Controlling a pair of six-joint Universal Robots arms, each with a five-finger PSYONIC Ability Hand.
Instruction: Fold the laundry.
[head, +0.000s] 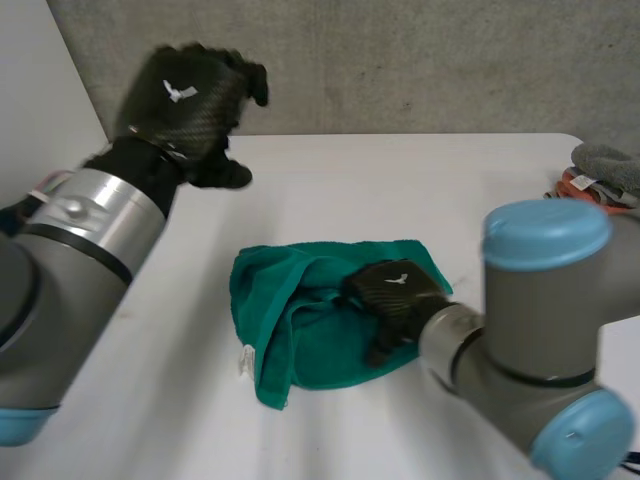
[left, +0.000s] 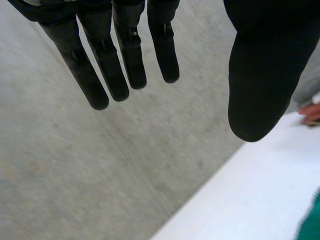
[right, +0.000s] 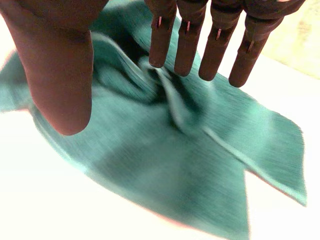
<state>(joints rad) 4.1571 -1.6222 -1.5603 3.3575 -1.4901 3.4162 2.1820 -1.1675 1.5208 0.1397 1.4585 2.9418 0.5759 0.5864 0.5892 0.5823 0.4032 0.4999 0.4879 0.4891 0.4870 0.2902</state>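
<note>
My right hand (head: 397, 293) is over the rumpled green towel (head: 300, 345) (its middle), fingers straight and spread; my left hand (head: 187, 98), raised, likewise.

- The left hand (left: 260, 70) hangs empty, fingers (left: 105, 70) straight, thumb apart.
- Beyond it, a grey wall (left: 75, 170) meets the white table (left: 255, 200).
- A green cloth (left: 312, 226) edge lies on the table.

A white table (head: 420, 190) with a rounded far corner runs along a mottled grey concrete wall (head: 400, 60) – a plain white panel (head: 40, 70) adjoins it at the left – tabletop smooth, bright, evenly lit
</note>
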